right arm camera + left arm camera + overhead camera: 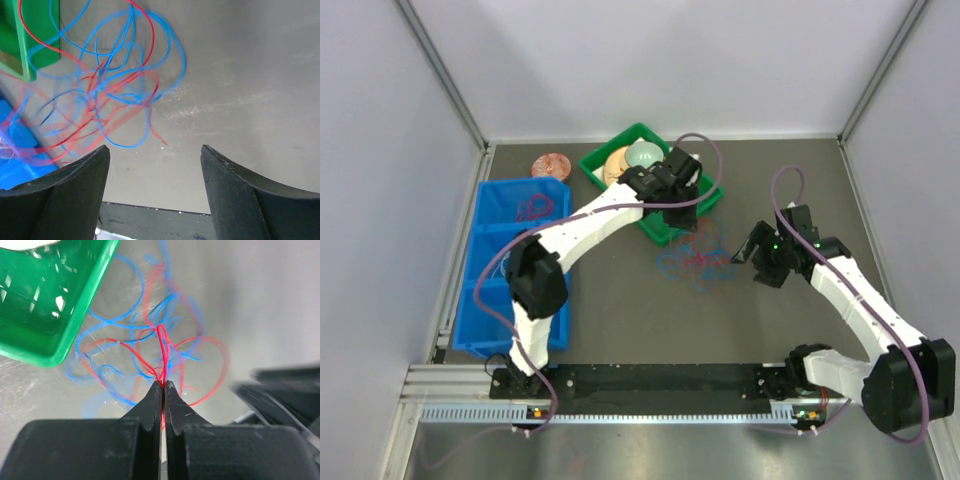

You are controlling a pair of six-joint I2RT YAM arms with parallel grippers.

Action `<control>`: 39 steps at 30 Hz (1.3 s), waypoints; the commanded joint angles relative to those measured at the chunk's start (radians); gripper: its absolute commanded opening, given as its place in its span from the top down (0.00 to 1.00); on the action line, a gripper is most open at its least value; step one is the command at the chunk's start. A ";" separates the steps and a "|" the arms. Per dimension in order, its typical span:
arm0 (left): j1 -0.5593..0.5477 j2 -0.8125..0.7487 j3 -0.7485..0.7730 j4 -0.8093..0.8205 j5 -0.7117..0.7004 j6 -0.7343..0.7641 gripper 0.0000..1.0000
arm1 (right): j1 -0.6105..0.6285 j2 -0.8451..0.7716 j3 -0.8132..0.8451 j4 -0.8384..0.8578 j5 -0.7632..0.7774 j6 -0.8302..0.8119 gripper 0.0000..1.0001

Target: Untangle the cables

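Note:
The cables are a loose tangle of thin red and blue wires (697, 262) hanging from my left gripper above the grey table just right of the green tray (595, 166). My left gripper (691, 222) hangs over the tangle's far edge. In the left wrist view it (163, 384) is shut on a red cable loop (161, 347), with blue cable (131, 315) spread under it. My right gripper (754, 262) sits to the right of the tangle. Its fingers (155, 147) stand open with nothing between them, and the blue cable (170, 37) and red cable (100, 107) lie ahead to the left.
The green tray (75, 335) holds bowls (642, 153). A blue divided bin (490, 290) stands at the left, with some wire inside. A copper-coloured disc (550, 165) lies behind it. A black rail (660, 380) runs along the near edge.

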 commanded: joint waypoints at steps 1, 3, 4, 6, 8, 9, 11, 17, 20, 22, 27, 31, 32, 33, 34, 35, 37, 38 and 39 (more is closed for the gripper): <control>-0.002 -0.117 -0.056 0.064 0.032 0.023 1.00 | -0.006 0.040 -0.019 0.089 -0.082 0.006 0.28; -0.002 -0.126 -0.059 0.063 0.038 0.015 1.00 | -0.006 0.040 -0.007 0.091 -0.079 0.003 0.29; -0.002 -0.132 -0.063 0.073 0.046 0.015 1.00 | -0.004 0.035 0.001 0.094 -0.076 0.002 0.30; -0.004 -0.147 -0.094 0.104 0.049 0.015 1.00 | -0.004 0.017 0.024 0.106 -0.073 -0.003 0.32; -0.002 -0.146 -0.106 0.124 0.053 0.012 1.00 | -0.004 0.018 0.053 0.108 -0.062 -0.014 0.34; -0.002 -0.141 -0.103 0.123 0.057 0.011 1.00 | -0.004 0.030 0.062 0.109 -0.056 -0.018 0.34; -0.002 -0.135 -0.100 0.123 0.066 0.006 1.00 | -0.004 0.058 0.088 0.112 -0.058 -0.028 0.36; -0.001 -0.137 -0.092 0.118 0.058 0.008 1.00 | 0.028 0.170 0.112 0.167 -0.162 0.011 0.47; -0.001 -0.131 -0.089 0.115 0.057 0.011 1.00 | 0.080 0.222 0.139 0.172 -0.148 -0.049 0.49; -0.001 -0.129 -0.089 0.117 0.063 0.015 1.00 | 0.097 0.245 0.147 0.175 -0.165 -0.086 0.48; 0.001 -0.112 -0.083 0.117 0.087 0.014 1.00 | 0.123 0.253 0.112 0.216 -0.170 -0.221 0.50; 0.010 -0.100 -0.068 0.106 0.096 0.018 1.00 | 0.126 0.274 0.105 0.229 -0.165 -0.323 0.53; 0.012 -0.095 -0.060 0.106 0.096 0.018 1.00 | 0.128 0.282 0.108 0.230 -0.171 -0.336 0.54; 0.016 -0.094 -0.059 0.107 0.098 0.018 1.00 | 0.128 0.302 0.113 0.232 -0.180 -0.350 0.55; 0.016 -0.092 -0.059 0.107 0.099 0.017 1.00 | 0.134 0.311 0.121 0.232 -0.183 -0.366 0.55; 0.019 -0.089 -0.056 0.107 0.104 0.017 1.00 | 0.137 0.319 0.124 0.232 -0.189 -0.376 0.56; 0.022 -0.088 -0.056 0.109 0.106 0.015 1.00 | 0.149 0.349 0.131 0.235 -0.214 -0.397 0.55; 0.024 -0.086 -0.056 0.109 0.110 0.014 1.00 | 0.151 0.362 0.133 0.240 -0.226 -0.402 0.54; 0.027 -0.083 -0.054 0.110 0.113 0.015 1.00 | 0.157 0.371 0.133 0.243 -0.234 -0.405 0.54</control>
